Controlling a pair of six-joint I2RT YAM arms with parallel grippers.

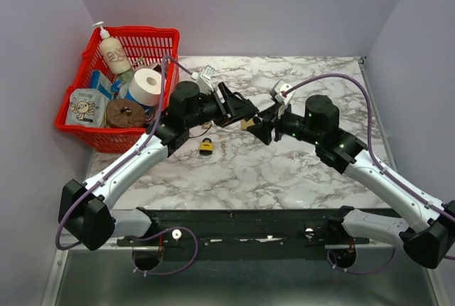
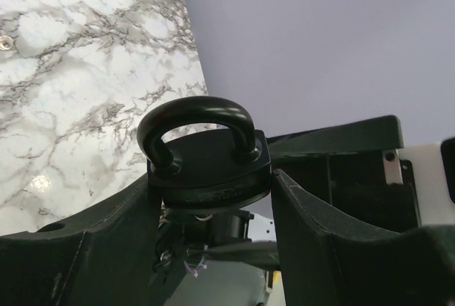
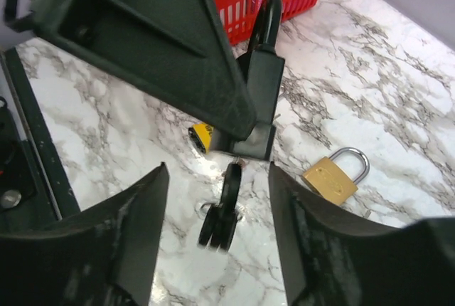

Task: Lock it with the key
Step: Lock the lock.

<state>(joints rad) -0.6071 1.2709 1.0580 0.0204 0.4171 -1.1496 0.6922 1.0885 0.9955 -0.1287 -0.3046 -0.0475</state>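
My left gripper (image 1: 238,110) is shut on a black padlock (image 2: 206,167) and holds it above the table, its shackle (image 2: 195,110) closed. In the right wrist view the padlock (image 3: 259,96) hangs upright, with a bunch of black-headed keys (image 3: 226,210) dangling from its underside. My right gripper (image 3: 217,169) is open. Its fingers (image 3: 135,228) stand on either side of the hanging keys without touching them. In the top view the right gripper (image 1: 261,127) sits just right of the left one.
A brass padlock (image 3: 330,178) lies on the marble table (image 1: 284,171) beneath the grippers. A yellow padlock (image 1: 206,146) and a small key ring (image 1: 223,146) lie below the left gripper. A red basket (image 1: 135,32) of household items stands at the back left.
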